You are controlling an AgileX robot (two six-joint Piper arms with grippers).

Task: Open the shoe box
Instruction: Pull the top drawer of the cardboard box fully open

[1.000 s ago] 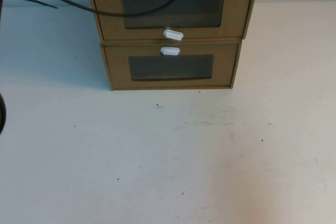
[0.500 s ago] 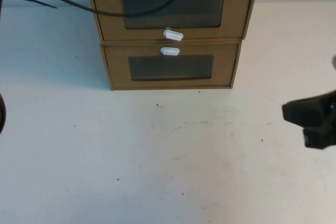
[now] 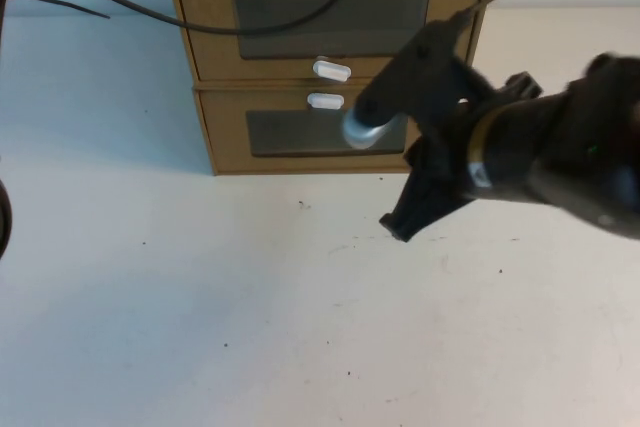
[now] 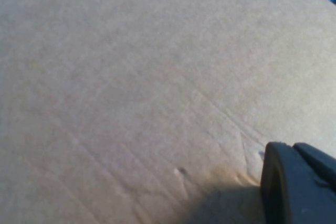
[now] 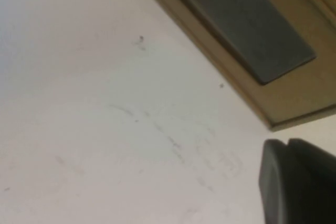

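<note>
The shoe box (image 3: 228,132) wants the right gripper (image 3: 400,222), jaws together just near its front, parted around the white handle (image 3: 324,100); the left gripper (image 4: 302,187), jaws together too, hangs close over cardboard.

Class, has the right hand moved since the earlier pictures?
Yes. The right hand came in from the right edge, leftward, to the front of the lower box. The left hand hangs over cardboard.

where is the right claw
High view: shut right claw hangs right of centre over the table, before the lower shoe box. Left claw is close to cardboard.
</note>
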